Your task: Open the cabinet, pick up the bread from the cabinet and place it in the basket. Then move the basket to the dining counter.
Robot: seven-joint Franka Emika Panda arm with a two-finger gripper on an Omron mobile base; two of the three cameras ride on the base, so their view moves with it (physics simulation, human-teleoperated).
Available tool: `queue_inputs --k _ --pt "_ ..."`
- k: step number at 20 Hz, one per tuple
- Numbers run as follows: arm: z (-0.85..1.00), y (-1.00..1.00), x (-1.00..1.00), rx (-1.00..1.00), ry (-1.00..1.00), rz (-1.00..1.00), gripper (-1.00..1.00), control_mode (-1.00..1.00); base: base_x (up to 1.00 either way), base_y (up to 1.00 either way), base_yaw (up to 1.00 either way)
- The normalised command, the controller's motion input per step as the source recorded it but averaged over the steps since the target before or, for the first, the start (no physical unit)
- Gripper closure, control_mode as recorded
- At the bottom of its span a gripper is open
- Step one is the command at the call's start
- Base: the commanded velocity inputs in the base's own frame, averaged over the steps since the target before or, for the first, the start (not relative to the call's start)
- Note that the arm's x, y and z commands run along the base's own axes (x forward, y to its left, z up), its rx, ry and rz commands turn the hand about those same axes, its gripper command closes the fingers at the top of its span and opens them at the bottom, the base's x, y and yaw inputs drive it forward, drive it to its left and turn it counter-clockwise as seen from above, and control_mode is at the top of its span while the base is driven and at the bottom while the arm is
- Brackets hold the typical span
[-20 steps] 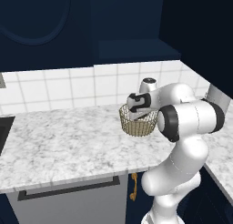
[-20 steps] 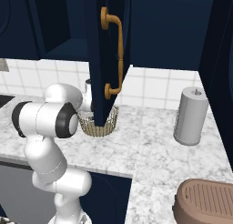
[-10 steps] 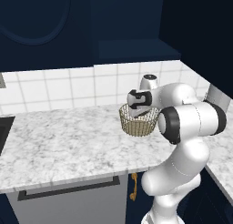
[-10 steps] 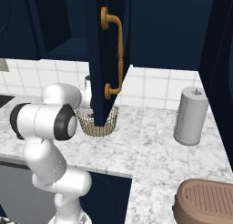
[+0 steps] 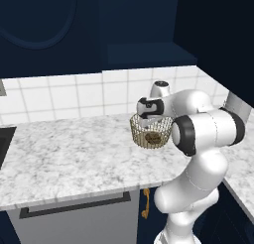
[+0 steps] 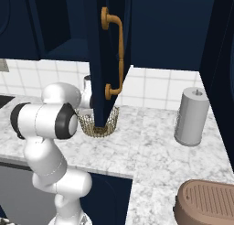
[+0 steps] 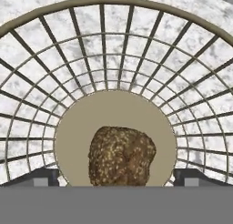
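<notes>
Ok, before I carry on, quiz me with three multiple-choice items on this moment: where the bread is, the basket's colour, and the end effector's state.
1. Where is the bread?
A. in the cabinet
B. on the basket's floor
C. beside the basket

2. What colour is the basket?
A. golden tan
B. white
C. red

3. What is the state of the end effector?
A. shut on the bread
B. shut on the rim
C. open

Key: B, the hand view shows the loaf lying on the basket's disc; A, its mesh is tan; C, the fingertips stand wide apart, clear of the loaf.

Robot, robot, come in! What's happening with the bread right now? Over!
Tool open, up at the basket's rim. Bread on the basket floor, below the tips, not gripped. Basket on the marbled counter. Open cabinet door close by. Over.
</notes>
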Motion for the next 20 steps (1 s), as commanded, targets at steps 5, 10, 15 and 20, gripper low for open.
queue_inputs --k 5,10,15,20 --pt "0.76 0.1 -0.42 0.0 0.0 0.01 -1.0 -1.0 0.0 0.0 0.0" --pt "0.0 0.45 -0.54 -0.05 0.01 0.06 -1.0 -1.0 0.0 0.0 0.0" --pt "-0.42 0.35 -0.02 -0.14 0.03 0.09 -1.0 -1.0 0.0 0.0 0.0" --pt "-0.43 0.01 0.45 -0.15 0.01 0.06 -1.0 -1.0 0.0 0.0 0.0"
